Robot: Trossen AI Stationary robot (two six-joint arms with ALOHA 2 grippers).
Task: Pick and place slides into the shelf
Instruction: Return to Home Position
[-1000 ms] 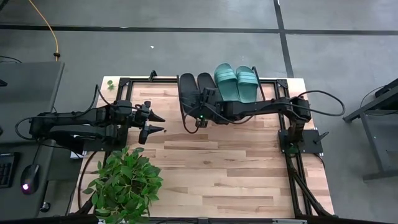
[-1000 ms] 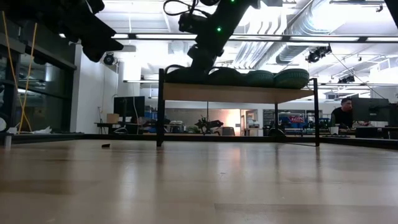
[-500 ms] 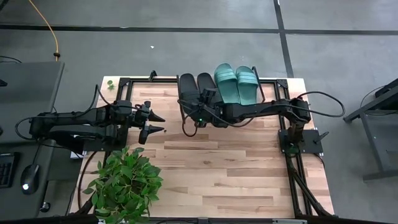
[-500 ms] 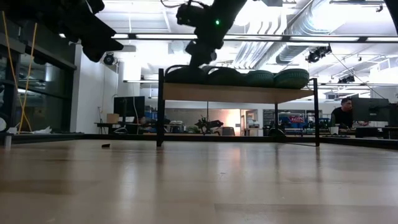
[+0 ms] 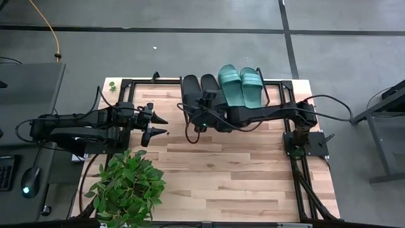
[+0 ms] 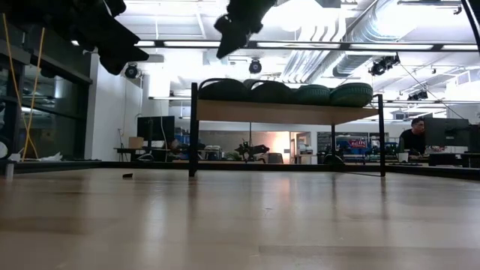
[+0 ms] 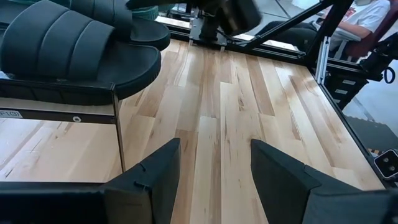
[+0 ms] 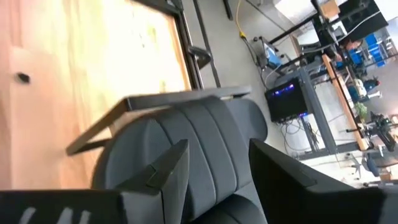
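Left arm is parked at the left edge of the worktop (image 5: 240, 171). Left tool (image 5: 161, 125) points right, fingers spread, nothing between them. It hangs well apart from the shelf. The potted plant (image 5: 126, 187) sits in the near-left corner, just near of that arm.

The shelf (image 6: 285, 112) stands at the far edge, centre. All four slides lie on its top in a row, side by side: black pair (image 5: 200, 88) on the left, teal pair (image 5: 240, 82) on the right. None is on the worktop.

The right arm reaches in from its base at the right. Right tool (image 6: 234, 34) hangs above the black pair's near ends. From table level it is clear of the shelf top, touching nothing. Its wrist camera shows both fingers (image 8: 168, 168) spread and empty, with a black slide below.

My read: placing is done and the step in hand is the retreat home.

Next move as I see it: bring the right tool up and back toward its base. Keep the fingers and the loose cable loop off the black straps so nothing drags off the shelf. The left arm needs little or nothing.
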